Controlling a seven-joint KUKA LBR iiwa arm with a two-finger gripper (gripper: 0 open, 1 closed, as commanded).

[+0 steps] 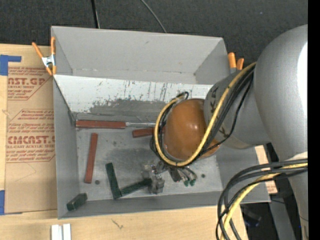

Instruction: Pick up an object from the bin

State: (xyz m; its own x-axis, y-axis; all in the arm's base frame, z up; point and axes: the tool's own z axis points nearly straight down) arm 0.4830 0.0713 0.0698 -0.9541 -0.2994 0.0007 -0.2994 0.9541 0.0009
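Gripper [157, 180] sits low by the bin's [135, 59] near edge, right at the end of a dark green stick [133, 188], and honestly can't tell if the jaws are clamped or loose.

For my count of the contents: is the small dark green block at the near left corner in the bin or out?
In. The small dark green block lies on the bin floor, inside the near wall.

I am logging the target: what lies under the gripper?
The right end of a dark green stick lies at the gripper. The orange cover hides whatever lies beneath it, and part of a red stick.
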